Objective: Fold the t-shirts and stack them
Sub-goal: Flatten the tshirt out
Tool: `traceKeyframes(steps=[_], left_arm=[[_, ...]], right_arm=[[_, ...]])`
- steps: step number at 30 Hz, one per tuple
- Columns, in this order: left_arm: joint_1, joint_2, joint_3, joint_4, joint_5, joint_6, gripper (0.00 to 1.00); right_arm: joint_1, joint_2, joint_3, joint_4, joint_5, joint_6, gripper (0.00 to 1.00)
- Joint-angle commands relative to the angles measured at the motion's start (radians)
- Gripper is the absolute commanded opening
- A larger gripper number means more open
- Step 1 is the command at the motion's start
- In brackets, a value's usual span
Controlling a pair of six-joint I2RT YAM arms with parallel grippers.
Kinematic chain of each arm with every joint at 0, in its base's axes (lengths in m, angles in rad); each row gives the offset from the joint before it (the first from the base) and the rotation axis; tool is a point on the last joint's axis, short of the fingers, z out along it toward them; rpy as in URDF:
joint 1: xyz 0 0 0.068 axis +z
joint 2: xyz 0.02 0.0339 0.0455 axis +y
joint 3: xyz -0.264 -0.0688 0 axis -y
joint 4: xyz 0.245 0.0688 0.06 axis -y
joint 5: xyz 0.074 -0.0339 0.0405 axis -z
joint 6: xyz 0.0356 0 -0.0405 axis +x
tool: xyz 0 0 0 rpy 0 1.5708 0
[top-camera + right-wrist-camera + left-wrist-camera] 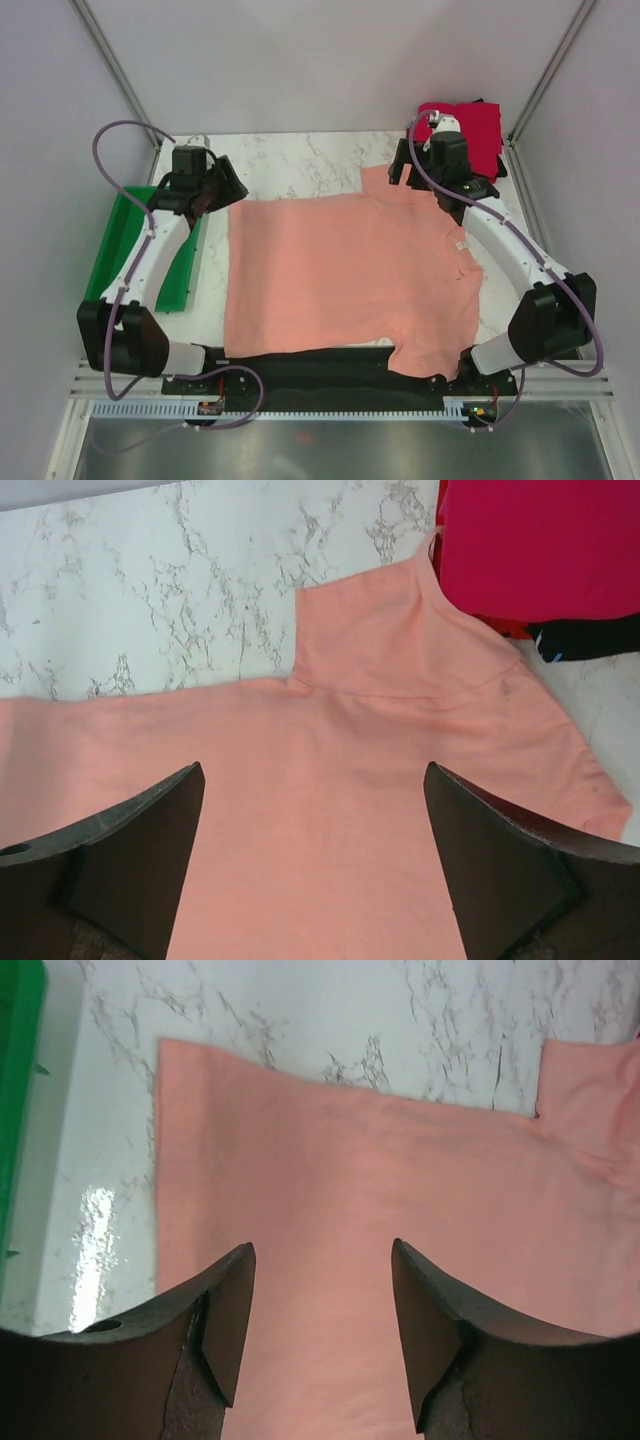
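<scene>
1. A white marble-patterned table (300, 160) sits inside plain pale walls. Its middle is covered by the plain salmon-pink short-sleeved t-shirt (350, 270), spread flat with its neck toward the right of the top view.
2. The left gripper (322, 1260) hangs over the shirt's upper-left corner. Its dark fingers are spread apart with only flat cloth beneath them, pinching nothing.
3. The right gripper (312, 775) hangs over the shoulder below the upper sleeve (370, 630). Its fingers are spread very wide and it too holds nothing.
4. The shirt looks laid out and not yet folded, so the first fold is probably the step in hand.
5. To do it well, each claw should come down on the shirt's upper edge and pinch both layers close to the border. The two arms should then lift together and carry that edge toward the bottom of the frame, keeping the cloth taut so no crease forms. Tucking the sleeve in first would give a squarer result.
6. The folded stack with crimson cloth on top (475, 130), showing red and black edges underneath, lies in the upper right corner. It sits just beside the sleeve tip and could get snagged.
7. A green plastic tray (120, 250) stands at the left, apart from the shirt.
8. The lower sleeve (430, 355) lies over the black base bar (300, 365) at the bottom and may drag there.
</scene>
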Motion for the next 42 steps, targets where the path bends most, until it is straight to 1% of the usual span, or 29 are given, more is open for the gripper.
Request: traceKeyframes(steps=[1,3,5,7,8,10,13,14,18,23,24,26,27,29,30,31,32,33,34,36,37,38,40,41,42], left_arm=[[-0.03,-0.016,-0.16,0.092,0.077,-0.1,0.64],[-0.056,0.004,-0.232,0.137,0.109,-0.14,0.63],[-0.076,0.068,-0.256,0.181,0.128,-0.16,0.62],[-0.084,0.116,-0.257,0.202,0.137,-0.164,0.61],[-0.085,0.168,-0.253,0.224,0.14,-0.169,0.6],[-0.085,0.219,-0.245,0.249,0.14,-0.167,0.6],[-0.085,0.343,-0.185,0.229,0.073,-0.143,0.59],[-0.081,0.409,-0.137,0.191,0.051,-0.137,0.59],[-0.065,0.522,-0.006,0.087,-0.057,-0.132,0.55],[-0.047,0.592,0.155,-0.002,-0.15,-0.118,0.55],[-0.039,0.604,0.175,-0.016,-0.173,-0.118,0.55],[-0.009,0.63,0.216,-0.031,-0.168,-0.12,0.55],[0.002,0.636,0.226,-0.034,-0.165,-0.12,0.55],[0.039,0.661,0.259,-0.035,-0.15,-0.118,0.55],[0.047,0.671,0.279,-0.033,-0.138,-0.114,0.55],[0.053,0.688,0.304,-0.041,-0.13,-0.089,0.55],[0.064,0.716,0.36,-0.047,-0.125,-0.08,0.54],[0.065,0.736,0.393,-0.057,-0.128,-0.074,0.55],[0.067,0.75,0.458,-0.067,-0.133,-0.056,0.55],[0.067,0.803,0.532,-0.093,-0.118,-0.033,0.55],[0.067,0.82,0.606,-0.106,-0.113,-0.016,0.56],[0.068,0.848,0.643,-0.142,-0.102,-0.013,0.56],[0.067,0.848,0.713,-0.165,-0.072,0.001,0.57],[0.064,0.837,0.72,-0.176,-0.052,0.001,0.57],[0.059,0.779,0.718,-0.186,-0.05,0.001,0.57]], right_arm=[[-0.001,0.064,-0.112,-0.002,-0.017,0.053,0.98],[-0.002,0.101,-0.11,-0.026,0.006,0.047,0.98],[-0.001,0.161,-0.086,-0.062,0.044,0.038,0.98],[-0.001,0.219,-0.049,-0.095,0.08,0.025,0.98],[-0.001,0.24,-0.034,-0.108,0.104,0.019,0.98],[-0.001,0.306,0.006,-0.129,0.113,0.009,0.98],[-0.001,0.404,0.065,-0.141,0.08,0.007,0.98],[-0.001,0.429,0.081,-0.141,0.069,0.008,0.97],[0.005,0.553,0.189,-0.158,0.023,-0.002,0.96],[0.017,0.734,0.409,-0.224,0.005,-0.024,0.97],[0.021,0.763,0.481,-0.233,-0.002,-0.022,0.96],[0.022,0.849,0.56,-0.259,-0.026,-0.015,0.96],[0.022,0.901,0.632,-0.267,-0.037,-0.011,0.96],[0.031,0.951,0.706,-0.276,-0.055,-0.001,0.96],[0.033,0.998,0.78,-0.284,-0.055,0.008,0.97],[0.036,1.023,0.821,-0.292,-0.049,0.015,0.97],[0.036,1.044,0.86,-0.295,-0.039,0.021,0.97],[0.036,1.087,0.937,-0.304,-0.032,0.03,0.97],[0.036,1.102,0.971,-0.304,-0.025,0.048,0.97],[0.034,1.129,1.049,-0.304,-0.018,0.074,0.97],[0.037,1.127,1.062,-0.298,-0.025,0.105,0.97],[0.037,1.123,1.066,-0.29,-0.034,0.117,0.98],[0.043,1.078,1.045,-0.267,-0.066,0.131,0.98],[0.047,1.058,1.033,-0.264,-0.071,0.13,0.98],[0.053,1.008,1.001,-0.258,-0.071,0.121,0.98]])
